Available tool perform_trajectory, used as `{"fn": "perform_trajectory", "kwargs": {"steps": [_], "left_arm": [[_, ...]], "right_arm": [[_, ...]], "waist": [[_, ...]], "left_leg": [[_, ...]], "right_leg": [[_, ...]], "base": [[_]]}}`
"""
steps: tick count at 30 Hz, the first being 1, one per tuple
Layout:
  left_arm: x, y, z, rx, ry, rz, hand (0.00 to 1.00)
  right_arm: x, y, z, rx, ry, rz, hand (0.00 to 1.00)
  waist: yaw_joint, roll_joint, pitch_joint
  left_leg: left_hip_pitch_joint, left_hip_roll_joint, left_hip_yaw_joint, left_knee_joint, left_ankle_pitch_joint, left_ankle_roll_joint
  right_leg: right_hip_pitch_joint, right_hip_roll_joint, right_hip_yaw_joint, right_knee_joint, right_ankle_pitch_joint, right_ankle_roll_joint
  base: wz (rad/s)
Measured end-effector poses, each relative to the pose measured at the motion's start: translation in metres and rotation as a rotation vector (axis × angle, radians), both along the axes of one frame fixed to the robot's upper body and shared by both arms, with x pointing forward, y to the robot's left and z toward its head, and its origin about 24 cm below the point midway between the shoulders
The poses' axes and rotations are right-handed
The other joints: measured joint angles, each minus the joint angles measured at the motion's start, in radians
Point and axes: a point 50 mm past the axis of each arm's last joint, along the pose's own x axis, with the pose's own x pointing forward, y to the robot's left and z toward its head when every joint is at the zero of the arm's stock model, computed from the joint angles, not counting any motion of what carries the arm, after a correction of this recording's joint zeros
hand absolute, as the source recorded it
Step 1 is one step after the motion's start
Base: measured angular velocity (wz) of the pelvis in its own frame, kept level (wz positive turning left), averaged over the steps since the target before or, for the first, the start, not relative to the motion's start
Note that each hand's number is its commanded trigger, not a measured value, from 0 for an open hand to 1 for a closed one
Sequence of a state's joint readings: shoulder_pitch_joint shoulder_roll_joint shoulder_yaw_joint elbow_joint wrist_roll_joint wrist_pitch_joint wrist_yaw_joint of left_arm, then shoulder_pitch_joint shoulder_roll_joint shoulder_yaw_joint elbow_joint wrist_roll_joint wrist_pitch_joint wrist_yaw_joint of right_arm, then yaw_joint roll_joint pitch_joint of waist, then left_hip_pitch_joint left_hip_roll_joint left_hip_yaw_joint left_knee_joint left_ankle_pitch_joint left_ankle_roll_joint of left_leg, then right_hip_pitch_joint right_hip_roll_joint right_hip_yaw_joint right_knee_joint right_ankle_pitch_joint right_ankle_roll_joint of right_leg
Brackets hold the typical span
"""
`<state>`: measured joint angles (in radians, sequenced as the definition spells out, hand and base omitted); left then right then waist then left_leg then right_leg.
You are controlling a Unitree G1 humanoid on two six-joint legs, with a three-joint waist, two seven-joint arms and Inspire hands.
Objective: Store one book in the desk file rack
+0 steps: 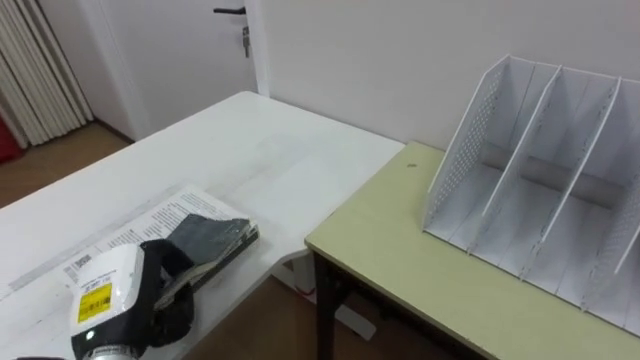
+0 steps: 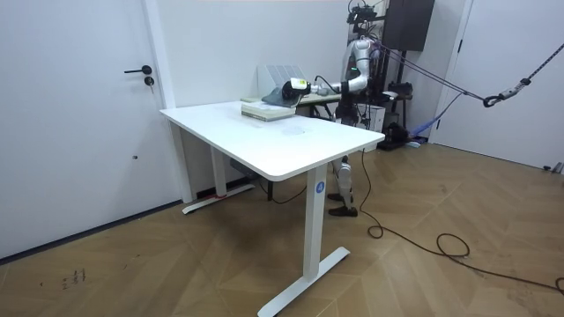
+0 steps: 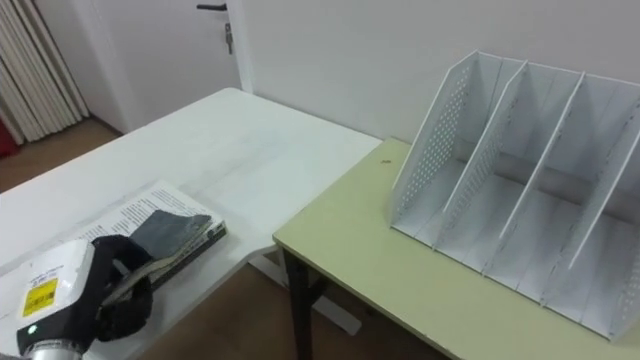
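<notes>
Left hand (image 1: 200,245) of mine, in the left eye view, clamps the book (image 1: 150,222) at the near left on the white bench (image 1: 270,160), fingers over its cover and thumb under its edge, the file rack (image 1: 540,190) far right on the green bench (image 1: 400,250), while in the room view I stand behind the white bench, left arm stretched to the book.

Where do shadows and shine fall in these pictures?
Left eye view: soft grey shadows inside the file rack, darkness beneath the green desk, no glare on the book the robot hand grips. Room view: even light on the white table.
</notes>
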<state>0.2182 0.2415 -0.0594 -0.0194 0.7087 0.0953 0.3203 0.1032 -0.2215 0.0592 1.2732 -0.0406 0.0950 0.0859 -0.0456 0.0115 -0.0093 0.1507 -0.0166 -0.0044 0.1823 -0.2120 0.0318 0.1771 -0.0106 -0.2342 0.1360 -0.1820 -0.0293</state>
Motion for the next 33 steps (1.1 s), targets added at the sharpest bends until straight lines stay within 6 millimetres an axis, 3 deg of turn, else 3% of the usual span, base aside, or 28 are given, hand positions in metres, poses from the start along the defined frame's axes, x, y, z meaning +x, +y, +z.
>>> {"fn": "perform_trajectory", "kwargs": {"steps": [2,5,9,10,20,28,33], "left_arm": [[0.001,0.002,0.003,-0.067,-0.021,0.006,1.0],[0.006,0.001,0.02,-0.242,-0.11,0.011,1.0],[0.008,-0.01,0.036,-0.548,-0.219,-0.047,1.0],[0.009,-0.014,0.037,-0.626,-0.225,-0.068,1.0],[0.013,-0.026,0.041,-1.035,-0.2,-0.212,1.0],[0.014,-0.032,0.044,-1.295,-0.17,-0.341,1.0],[0.013,-0.031,0.046,-1.449,-0.172,-0.395,1.0]], "right_arm": [[0.007,0.002,0.0,0.006,-0.029,0.0,0.0],[0.015,0.005,0.0,0.023,-0.068,0.002,0.0],[0.027,0.007,0.002,0.039,-0.134,0.026,0.0],[0.031,0.008,0.002,0.05,-0.163,0.027,0.0],[0.075,0.035,0.013,0.217,-0.389,0.151,0.0],[0.127,0.067,0.05,0.392,-0.654,0.323,0.0],[0.149,0.079,0.076,0.513,-0.8,0.356,0.0]], "waist": [[0.001,-0.004,0.0026],[0.004,-0.019,0.0156],[0.022,-0.019,0.0181],[0.024,-0.013,0.0144],[0.028,-0.006,0.0203],[0.044,-0.011,0.0248],[0.056,-0.019,0.0245]], "left_leg": [[-0.001,0.0,0.0,0.003,0.0,0.0],[-0.01,0.001,0.004,0.007,0.0,0.0],[-0.028,0.001,0.0,0.007,0.0,0.0],[-0.036,0.001,0.001,0.009,0.0,0.0],[-0.045,0.004,0.004,0.004,0.0,0.0],[-0.042,0.005,0.031,0.007,0.0,0.0],[-0.034,0.005,0.039,0.012,0.0,0.001]], "right_leg": [[-0.002,-0.001,-0.002,-0.001,-0.001,0.0],[-0.004,-0.001,-0.011,-0.001,-0.003,0.0],[-0.022,-0.002,-0.017,0.001,-0.001,0.0],[-0.028,-0.002,-0.018,0.001,-0.001,0.0],[-0.043,-0.001,-0.01,0.007,0.003,-0.005],[-0.056,-0.003,0.024,0.034,0.001,-0.003],[-0.054,-0.004,0.031,0.037,0.0,-0.001]], "base": [[0.05],[0.11],[0.01],[0.0],[-0.03],[-0.09],[-0.01]]}}
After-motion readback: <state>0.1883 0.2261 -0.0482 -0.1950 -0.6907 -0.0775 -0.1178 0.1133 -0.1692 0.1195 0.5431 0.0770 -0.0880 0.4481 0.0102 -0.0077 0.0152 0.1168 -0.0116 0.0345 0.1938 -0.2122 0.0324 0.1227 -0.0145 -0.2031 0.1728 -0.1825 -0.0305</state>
